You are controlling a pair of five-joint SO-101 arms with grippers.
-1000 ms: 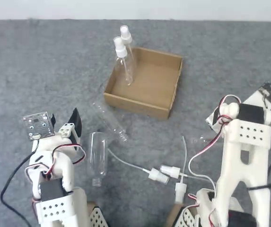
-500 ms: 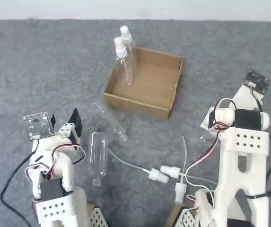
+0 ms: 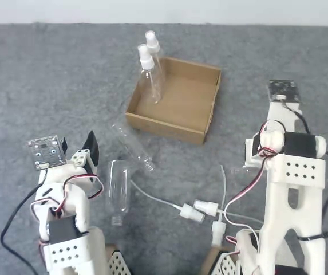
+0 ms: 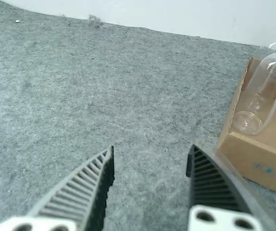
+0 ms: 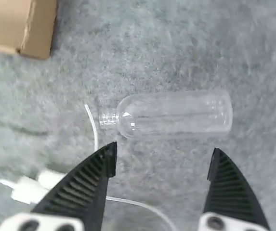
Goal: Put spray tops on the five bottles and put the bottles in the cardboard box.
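The cardboard box [image 3: 175,106] lies at the far middle of the grey mat; two clear bottles with white spray tops [image 3: 150,74] lean in its far left corner. Two open bottles [image 3: 132,143] [image 3: 118,189] lie on the mat in front of the box. A third open bottle [image 5: 171,115] lies on its side just beyond my right gripper [image 5: 162,154], which is open and above it. Three white spray tops with tubes [image 3: 205,213] lie near the front. My left gripper [image 4: 150,166] is open and empty, low over bare mat, facing the open mat left of the box.
The box corner [image 5: 27,24] and a spray top tube [image 5: 92,130] lie close to the third bottle. The right arm's white tower [image 3: 292,189] covers that bottle from above. Open mat stretches to the far left.
The right arm's wrist has swung left and toward the far side, its camera board moving from the right edge to nearer the box. The left arm has kept still.
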